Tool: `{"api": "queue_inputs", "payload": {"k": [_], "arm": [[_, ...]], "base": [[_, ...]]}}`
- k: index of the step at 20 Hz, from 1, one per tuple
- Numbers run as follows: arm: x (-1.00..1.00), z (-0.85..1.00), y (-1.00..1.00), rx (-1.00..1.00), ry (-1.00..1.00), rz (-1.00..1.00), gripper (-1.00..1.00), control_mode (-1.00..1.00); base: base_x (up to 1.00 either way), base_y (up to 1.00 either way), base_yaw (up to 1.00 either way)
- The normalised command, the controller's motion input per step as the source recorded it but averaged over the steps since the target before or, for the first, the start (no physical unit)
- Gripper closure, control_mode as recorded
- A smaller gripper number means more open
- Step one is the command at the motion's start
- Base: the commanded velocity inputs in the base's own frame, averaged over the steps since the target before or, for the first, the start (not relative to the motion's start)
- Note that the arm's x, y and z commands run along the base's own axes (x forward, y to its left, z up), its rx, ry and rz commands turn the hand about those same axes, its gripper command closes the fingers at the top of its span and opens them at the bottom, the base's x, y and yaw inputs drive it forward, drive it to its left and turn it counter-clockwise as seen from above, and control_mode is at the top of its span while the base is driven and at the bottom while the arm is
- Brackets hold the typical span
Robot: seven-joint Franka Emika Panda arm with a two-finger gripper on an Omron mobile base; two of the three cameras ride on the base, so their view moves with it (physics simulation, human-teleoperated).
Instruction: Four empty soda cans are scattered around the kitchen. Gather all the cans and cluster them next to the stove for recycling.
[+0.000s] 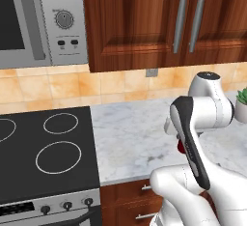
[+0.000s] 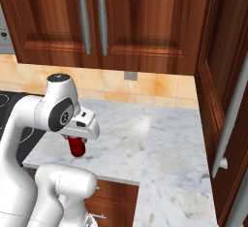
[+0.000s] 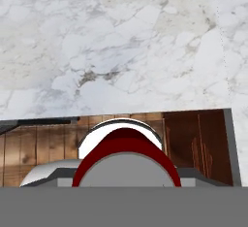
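A red soda can (image 2: 76, 146) with a silver-grey top hangs under the hand, and my gripper (image 2: 76, 142) is shut on it. It is over the front edge of the marble counter (image 2: 160, 143), a little right of the stove (image 1: 48, 152). From the left base camera only a sliver of the soda can (image 1: 180, 146) peeks out behind the forearm. Looking along the hand, the soda can (image 3: 127, 155) sits large at the bottom centre with the fingertips showing on either side. The stove is a black glass cooktop with white burner rings and black knobs along its steel front.
A steel microwave (image 1: 34, 17) hangs above the stove. Wooden wall cabinets (image 2: 106, 22) run over the counter, and a tall cabinet (image 2: 227, 105) closes its right end. A small potted plant (image 1: 241, 103) stands at the back right. Bare marble (image 1: 130, 133) lies beside the stove.
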Motion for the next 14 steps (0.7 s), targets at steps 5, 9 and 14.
{"api": "queue_inputs", "payload": {"k": [5,9,14], "arm": [[0.00,0.00,0.00,0.00,0.00,0.00,1.00,-1.00],[0.00,0.00,0.00,0.00,0.00,0.00,1.00,1.00],[0.00,0.00,0.00,0.00,0.00,0.00,1.00,1.00]], "base": [[0.00,0.00,0.00],[-0.32,0.26,0.01],[-0.70,1.00,0.11]]}}
